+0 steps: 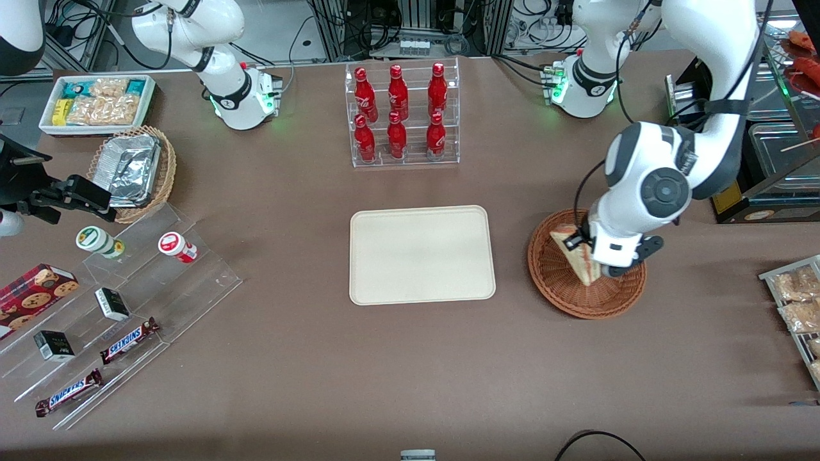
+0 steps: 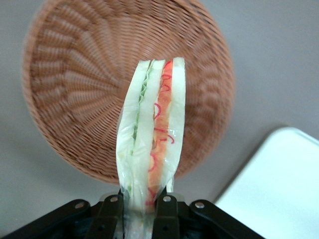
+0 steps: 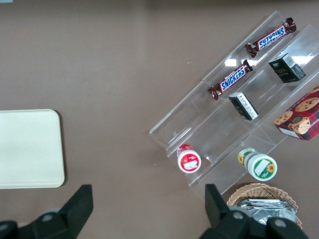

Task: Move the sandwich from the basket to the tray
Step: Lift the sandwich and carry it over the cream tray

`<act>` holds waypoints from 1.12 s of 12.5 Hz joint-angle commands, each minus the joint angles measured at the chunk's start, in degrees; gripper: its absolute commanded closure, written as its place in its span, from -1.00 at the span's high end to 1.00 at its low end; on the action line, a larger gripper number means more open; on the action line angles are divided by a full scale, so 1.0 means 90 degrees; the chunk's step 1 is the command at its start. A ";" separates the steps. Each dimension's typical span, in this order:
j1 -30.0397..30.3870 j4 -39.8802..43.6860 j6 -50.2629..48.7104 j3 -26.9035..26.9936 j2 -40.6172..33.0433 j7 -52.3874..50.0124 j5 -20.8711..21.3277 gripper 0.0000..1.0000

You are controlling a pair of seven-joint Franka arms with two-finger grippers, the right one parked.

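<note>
Clamped between the jaws, the sandwich [image 2: 152, 149] hangs from the gripper [image 2: 142, 209], its fingers [image 2: 110, 214] closed on one end of the wedge while the rest juts out above the basket [image 2: 70, 74]. From the front, the left arm bends over the basket with its wrist pointing down, the gripper [image 1: 592, 256] holding the sandwich [image 1: 576, 253] over the weave, clear of it. Both sit on a brown table, the basket [image 1: 564, 294] just beside the bare cream tray [image 1: 421, 255], toward the working arm's end. Pale bread wrapped in clear film shows green filling along one layer and red along the next.
</note>
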 commanded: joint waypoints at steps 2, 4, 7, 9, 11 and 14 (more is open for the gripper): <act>-0.0005 0.0616 -0.0134 -0.0788 0.0608 0.0014 0.0060 -0.73; -0.0014 0.0900 -0.0114 -0.1306 0.0920 -0.0102 0.0361 -0.72; -0.0353 0.1514 -0.0114 -0.1962 0.1544 -0.1446 0.1434 -0.72; -0.0950 0.2080 -0.0124 -0.1953 0.2091 -0.2336 0.1933 -0.71; -0.1321 0.2520 -0.0124 -0.1943 0.2502 -0.2612 0.2101 -0.71; -0.1605 0.3028 -0.0114 -0.1943 0.2952 -0.2535 0.2082 -0.71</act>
